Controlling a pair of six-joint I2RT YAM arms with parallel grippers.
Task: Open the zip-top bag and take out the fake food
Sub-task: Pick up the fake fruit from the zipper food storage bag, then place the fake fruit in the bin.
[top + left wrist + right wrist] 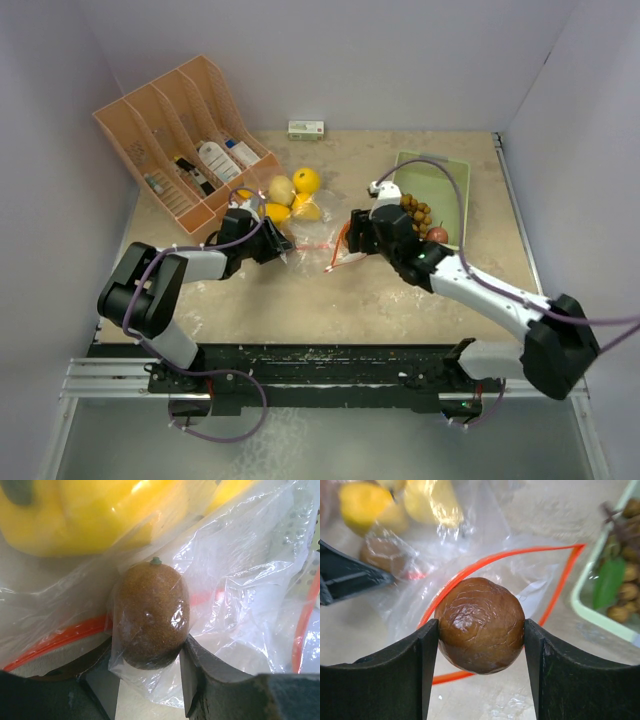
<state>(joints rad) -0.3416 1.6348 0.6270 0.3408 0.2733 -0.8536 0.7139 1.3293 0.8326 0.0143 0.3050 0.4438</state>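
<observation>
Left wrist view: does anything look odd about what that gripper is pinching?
Yes. The left gripper pinches the fuzzy brown piece through the film of the zip-top bag, so it is wrapped inside, unlike the bare brown ball in the right gripper.

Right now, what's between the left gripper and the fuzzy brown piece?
Clear bag film: in the left wrist view, the left gripper pinches the brown piece through it.

The glossy yellow plastic fruit (95, 510) runs off my left wrist view's top edge, and clear bag film (240, 580) veils the fuzzy brown oval piece (150, 615). From above, my right gripper (345, 250) hides the wrinkled glossy brown ball (480, 625). In my right wrist view the pale green tray (577, 597) is blurred and cut off.
</observation>
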